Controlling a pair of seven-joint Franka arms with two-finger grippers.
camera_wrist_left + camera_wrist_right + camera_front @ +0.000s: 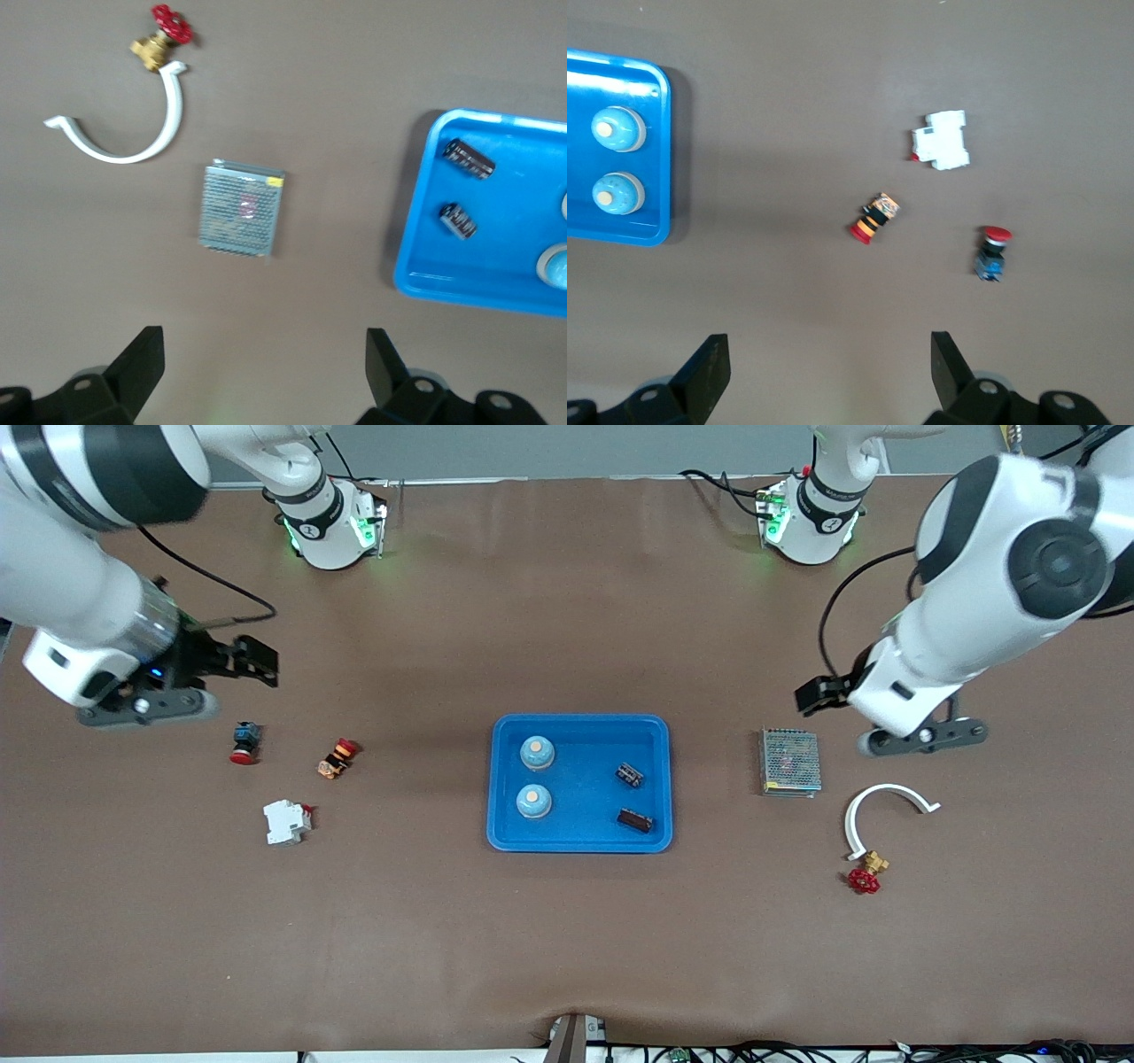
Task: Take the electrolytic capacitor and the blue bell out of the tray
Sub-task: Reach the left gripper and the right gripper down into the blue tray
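A blue tray (580, 844) sits in the middle of the table. Two bells (537, 753) and two capacitors (630, 774) lie in it, the bells toward the right arm's end and the capacitors toward the left arm's end. Three small things lie on the table toward the right arm's end of the tray: a red button (244, 742), a red and orange button (337, 758) and a white breaker (286, 821). Three more lie toward the left arm's end: a mesh box (789, 762), a white clamp (879, 812) and a red valve (867, 874). The left gripper (264, 361) hangs over the table near the mesh box, fingers spread wide and holding nothing. The right gripper (829, 365) hangs over the table near the red button, also spread wide and holding nothing.
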